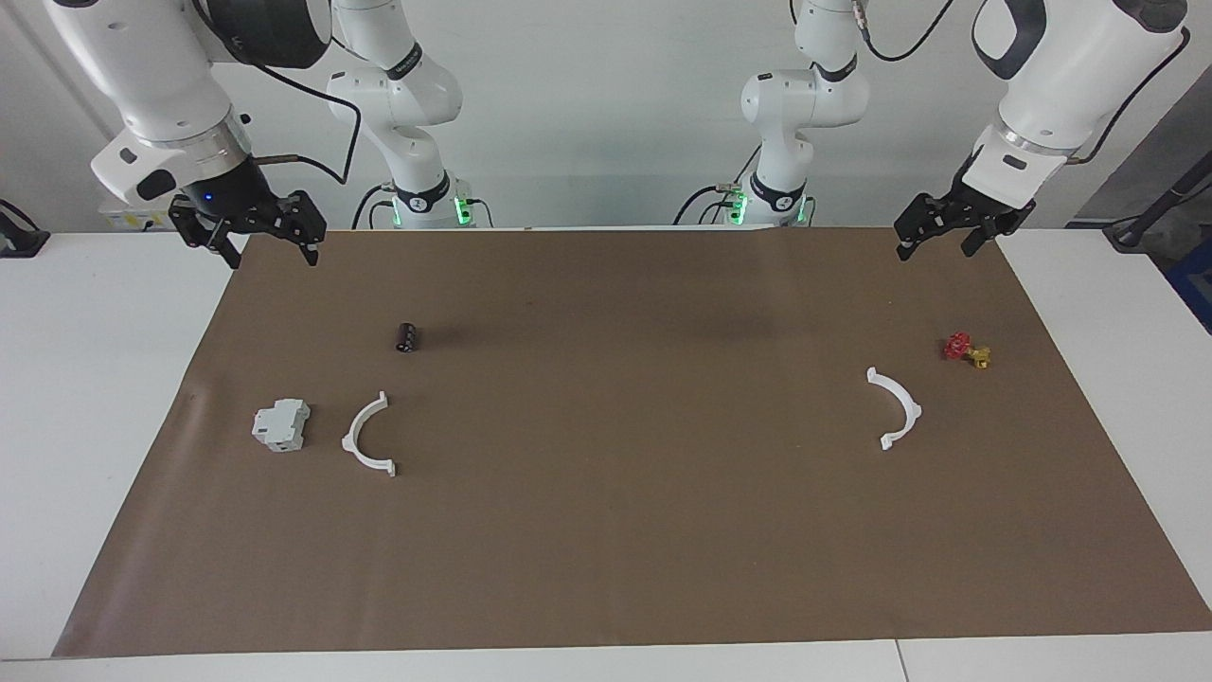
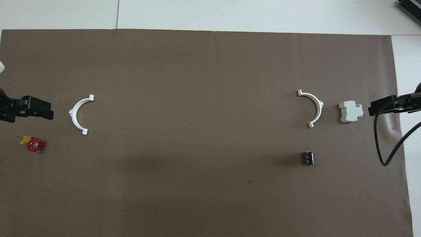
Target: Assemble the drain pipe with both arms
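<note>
A: What could go wrong from here?

B: The two half-rings lie well apart, one [image 1: 367, 435] toward the right arm's end of the table [image 1: 606, 568], the other [image 1: 895, 408] toward the left arm's end. Each is thin, hard white plastic, curved, with small tabs at its ends. Lying flat on brown paper, such a piece could skid or flip when a pincer closes on it.

A: And the neighbours?

B: A boxy grey-white block [image 1: 281, 423] sits just beside one half; a red-and-yellow valve [image 1: 967, 350] lies near the other; a small black cylinder [image 1: 407, 336] is also close. A wrong grab seems possible.

A: The pincers?

B: The right pincer [image 1: 273, 243] and left pincer [image 1: 937, 237] hang spread open, empty, over the middle of the table's two ends.
</note>
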